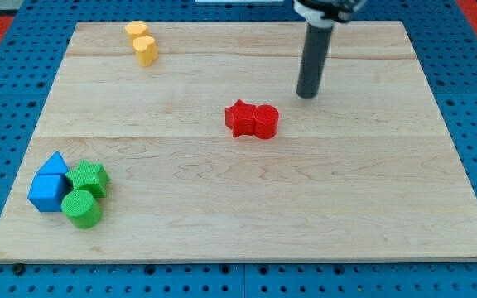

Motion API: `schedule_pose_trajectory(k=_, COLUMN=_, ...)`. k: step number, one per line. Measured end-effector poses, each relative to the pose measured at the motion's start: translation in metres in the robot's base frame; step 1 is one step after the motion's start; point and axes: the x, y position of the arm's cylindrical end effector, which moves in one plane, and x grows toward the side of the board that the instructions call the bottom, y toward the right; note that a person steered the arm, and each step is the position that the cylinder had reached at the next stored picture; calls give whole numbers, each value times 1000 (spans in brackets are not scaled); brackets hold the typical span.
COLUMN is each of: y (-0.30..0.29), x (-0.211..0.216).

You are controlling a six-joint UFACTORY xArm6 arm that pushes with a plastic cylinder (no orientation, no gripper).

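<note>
The camera view shows a pale wooden board point(247, 199) lying on a blue pegboard surface point(7, 74), with a strip of red at the view's top corners. A dark rod comes down from the view's top, and my tip point(307, 95) rests on the board in its upper right-hand part, touching no block.

There is no pincer here at all — the arm ends in the bare rod, so nothing is open or closed and nothing is held. The tip simply stands on the wood with clear board all round it.

Nearest to the tip are the two red blocks, just below it and toward the view's left. The red star-shaped block point(240, 117) and the red cylinder point(265, 121) sit pressed side by side near the board's middle, the cylinder being the closer of the two to the tip. A gap of bare wood separates them from the rod.

Well apart, near the view's top left, two yellow blocks stand touching each other: one yellow block point(136, 31) behind and the other yellow block point(146, 50) in front; their exact shapes are hard to make out.

At the view's bottom left a tight cluster of four gathers — a blue triangular block point(55, 162), a blue cube point(48, 192), a green block point(89, 177) of uneven outline and a green cylinder point(82, 208), each touching its neighbours.
</note>
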Motion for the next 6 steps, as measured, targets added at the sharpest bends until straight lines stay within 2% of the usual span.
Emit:
schedule_pose_trajectory(k=2, y=-101, x=-126)
schedule_pose_trajectory(k=3, y=-149, x=-148)
schedule_pose_trajectory(k=4, y=-185, x=-148)
schedule_pose_trajectory(k=5, y=-272, x=-149)
schedule_pose_trajectory(k=6, y=-315, x=-149)
